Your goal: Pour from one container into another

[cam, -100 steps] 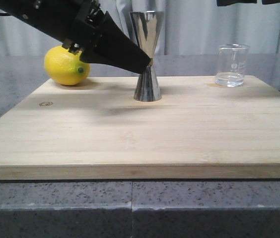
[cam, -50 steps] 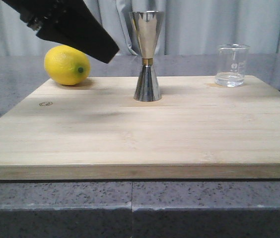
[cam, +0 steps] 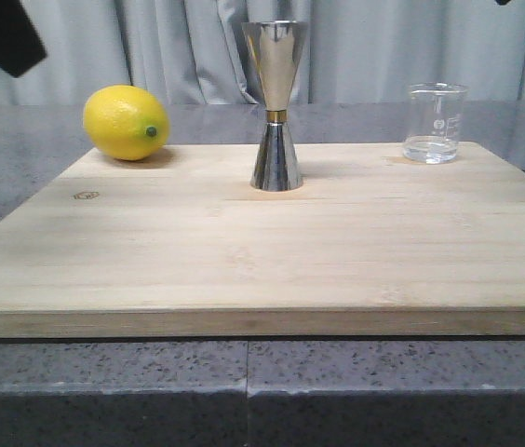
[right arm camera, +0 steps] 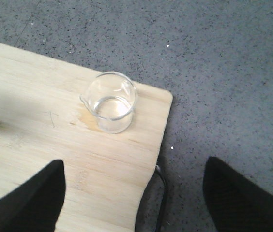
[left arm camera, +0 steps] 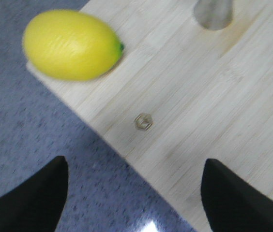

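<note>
The steel jigger with a gold band at its waist stands upright near the back middle of the wooden board; its base shows blurred in the left wrist view. The clear glass beaker stands at the board's back right corner with a little clear liquid in it. My left gripper is open and empty, high above the board's left edge; only a dark tip shows at the front view's upper left. My right gripper is open and empty, above the board's right edge, apart from the beaker.
A yellow lemon lies at the board's back left corner. The board rests on a grey speckled counter. A small hexagon mark sits near the board's left edge. A thin dark cable runs beside the right edge. Grey curtains hang behind.
My left arm has pulled away from the jigger, rising up and to the left until almost out of the front view. Jigger, beaker and lemon have not moved.
</note>
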Action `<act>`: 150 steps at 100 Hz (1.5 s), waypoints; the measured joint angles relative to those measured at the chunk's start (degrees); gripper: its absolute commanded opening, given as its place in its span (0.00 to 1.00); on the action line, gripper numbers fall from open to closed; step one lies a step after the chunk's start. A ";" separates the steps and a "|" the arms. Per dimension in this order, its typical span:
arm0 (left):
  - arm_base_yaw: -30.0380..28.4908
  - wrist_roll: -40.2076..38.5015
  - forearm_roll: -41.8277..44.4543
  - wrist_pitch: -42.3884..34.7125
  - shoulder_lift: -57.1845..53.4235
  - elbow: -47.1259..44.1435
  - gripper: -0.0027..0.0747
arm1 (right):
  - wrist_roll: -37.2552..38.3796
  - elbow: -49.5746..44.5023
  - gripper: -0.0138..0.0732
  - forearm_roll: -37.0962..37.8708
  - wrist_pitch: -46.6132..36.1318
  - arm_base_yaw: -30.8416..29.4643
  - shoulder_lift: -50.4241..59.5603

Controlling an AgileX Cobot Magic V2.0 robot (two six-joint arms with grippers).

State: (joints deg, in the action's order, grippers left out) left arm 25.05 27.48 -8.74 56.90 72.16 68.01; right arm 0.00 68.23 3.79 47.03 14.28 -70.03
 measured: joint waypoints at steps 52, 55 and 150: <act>0.00 -30.22 16.83 7.95 -10.69 0.00 0.67 | 1.05 -4.79 0.78 0.13 2.31 -2.59 13.57; 0.00 -31.48 17.92 7.95 -11.71 -0.13 0.66 | 1.06 -5.61 0.78 0.13 2.12 -3.41 14.49; 0.00 -41.56 22.25 0.95 -27.18 -10.20 0.10 | 2.66 -17.50 0.20 1.23 1.68 -7.19 30.50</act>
State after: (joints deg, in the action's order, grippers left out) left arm 25.05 -14.08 13.52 57.86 44.98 57.81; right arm 2.66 50.73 5.02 48.71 7.09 -39.53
